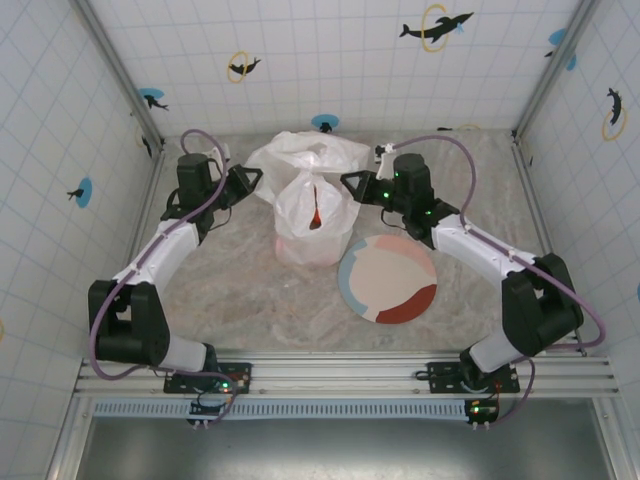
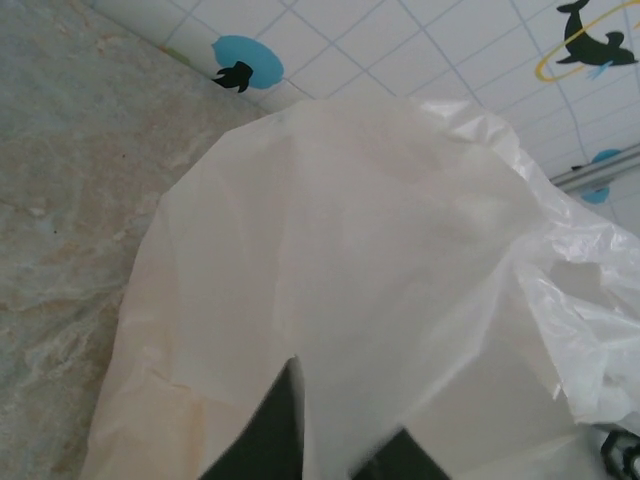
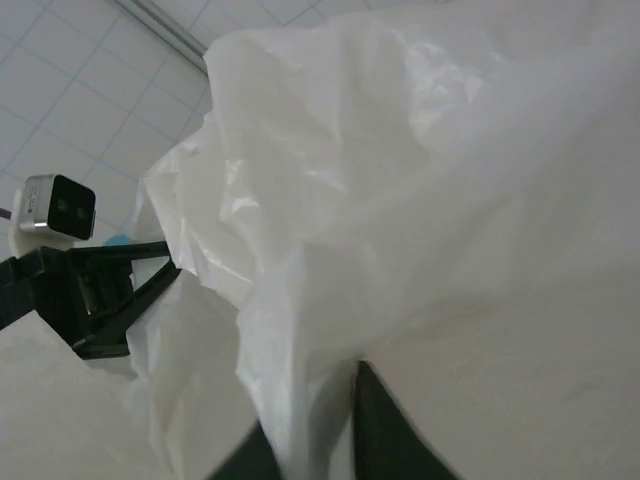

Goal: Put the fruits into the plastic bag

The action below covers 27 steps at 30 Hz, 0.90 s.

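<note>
The translucent white plastic bag stands bunched at the middle back of the table. My left gripper grips its left side and my right gripper its right side. In the left wrist view the film runs between my dark fingers, which are slightly apart. The right wrist view shows a fold of the bag pinched between that gripper's fingers. The fruits are mostly hidden inside the bag. A red sliver shows at its opening, and a pinkish tint shows through its lower wall.
The round pink, grey and red plate lies bare just right of the bag, beside my right forearm. Tiled walls and metal posts close in the table on three sides. Marbled tabletop lies open in front of the bag.
</note>
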Available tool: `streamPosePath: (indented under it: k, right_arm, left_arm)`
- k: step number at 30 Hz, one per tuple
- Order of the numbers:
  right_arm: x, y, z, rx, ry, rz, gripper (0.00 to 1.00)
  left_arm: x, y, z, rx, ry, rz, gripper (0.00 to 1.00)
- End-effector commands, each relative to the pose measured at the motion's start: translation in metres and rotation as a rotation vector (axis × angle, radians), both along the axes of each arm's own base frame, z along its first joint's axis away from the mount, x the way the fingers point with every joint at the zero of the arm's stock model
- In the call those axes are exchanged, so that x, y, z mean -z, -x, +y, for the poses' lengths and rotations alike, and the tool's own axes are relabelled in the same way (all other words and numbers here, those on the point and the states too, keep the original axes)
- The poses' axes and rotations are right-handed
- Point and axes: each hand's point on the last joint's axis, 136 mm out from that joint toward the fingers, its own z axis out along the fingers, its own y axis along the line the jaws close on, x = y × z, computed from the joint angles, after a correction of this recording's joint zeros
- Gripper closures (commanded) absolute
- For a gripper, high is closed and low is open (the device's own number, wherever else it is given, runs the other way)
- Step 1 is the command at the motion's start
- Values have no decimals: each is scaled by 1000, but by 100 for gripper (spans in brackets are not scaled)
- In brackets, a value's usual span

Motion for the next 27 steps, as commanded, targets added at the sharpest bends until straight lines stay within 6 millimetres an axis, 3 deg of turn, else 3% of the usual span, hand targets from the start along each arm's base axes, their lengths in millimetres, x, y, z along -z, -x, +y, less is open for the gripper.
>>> streamPosePath:
  k: [1,5,12,21,27]
  right_arm:
    - [-42,7,-3,-23,-16,-103,69]
    - [-58,10,-15,1,16,-148,56]
    - [-81,14,-48,93,110,-245,43]
    - [-90,17,-89,204,250,-307,30]
    - [-77,11,-134,333,437,-323,19]
  left_arm:
    - [-27,1,1,4,8,-92,74]
    - [-45,3,3,-4,5,-151,60]
    - [-62,14,6,-7,-5,-235,45]
    - [-94,27,18,-53,-78,-391,35]
    - [-92,29,47,-207,-205,-432,22]
